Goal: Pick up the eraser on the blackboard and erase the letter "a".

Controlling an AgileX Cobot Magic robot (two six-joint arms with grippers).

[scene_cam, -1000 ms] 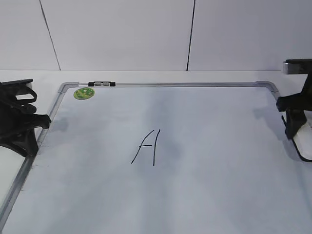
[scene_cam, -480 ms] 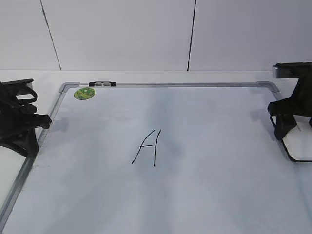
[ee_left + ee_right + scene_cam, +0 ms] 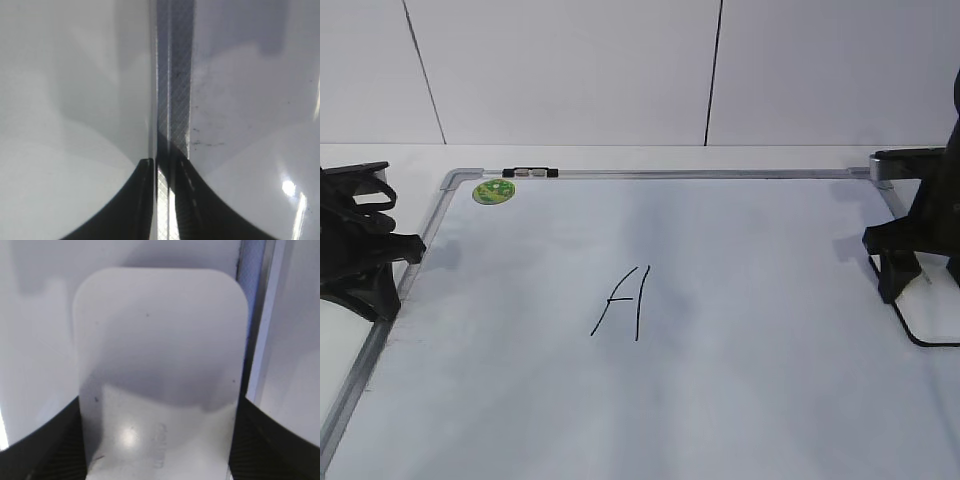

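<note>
The blackboard (image 3: 760,300) is a white board with a silver frame and lies flat. The only letter I see on it is a large angular capital "A" (image 3: 620,302) near the middle; the small cursive letter "a" is not in view. My right gripper (image 3: 905,270) is at the board's right edge, shut on the white eraser (image 3: 932,315). In the right wrist view the eraser (image 3: 160,350) fills the space between the fingers (image 3: 157,410). My left gripper (image 3: 400,250) rests at the board's left edge, shut on the frame (image 3: 175,100).
A round green magnet (image 3: 492,191) sits at the board's far left corner. A small black clip (image 3: 530,172) is on the far frame rail. A white panelled wall stands behind the board. The board's right frame rail (image 3: 260,340) runs just beside the eraser.
My right gripper has moved left, further over the board, carrying the eraser with it. The left arm has not moved.
</note>
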